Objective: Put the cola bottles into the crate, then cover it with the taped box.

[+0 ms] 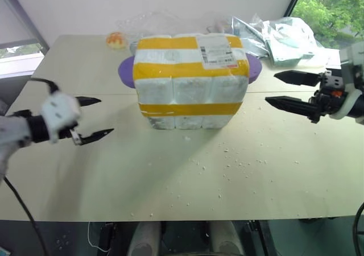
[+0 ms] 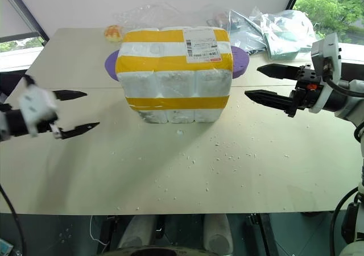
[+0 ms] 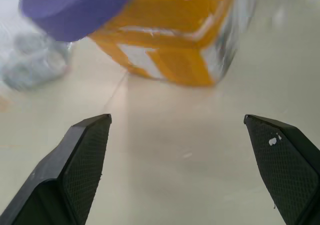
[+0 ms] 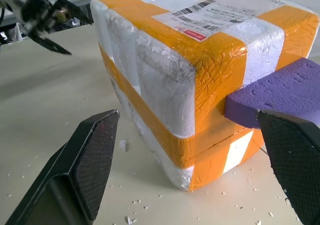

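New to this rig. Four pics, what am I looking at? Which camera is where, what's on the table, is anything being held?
It's a humanoid robot with two arms, each ending in a two-fingered black claw. The two wide pictures come from a stereo camera in its head, looking down over the table. The other two come from cameras on its wrists, looking out between each claw's own fingers.

On the table stands the taped box, white foam wrapped in yellow tape with a shipping label on top. Behind it sits a flat purple piece that pokes out on both sides. Crumpled plastic bags lie at the far right, a small orange thing at the far left, and foam crumbs are scattered in front.

Nothing is held. The left claw and right claw are both open, one on either side of the box, not touching it.
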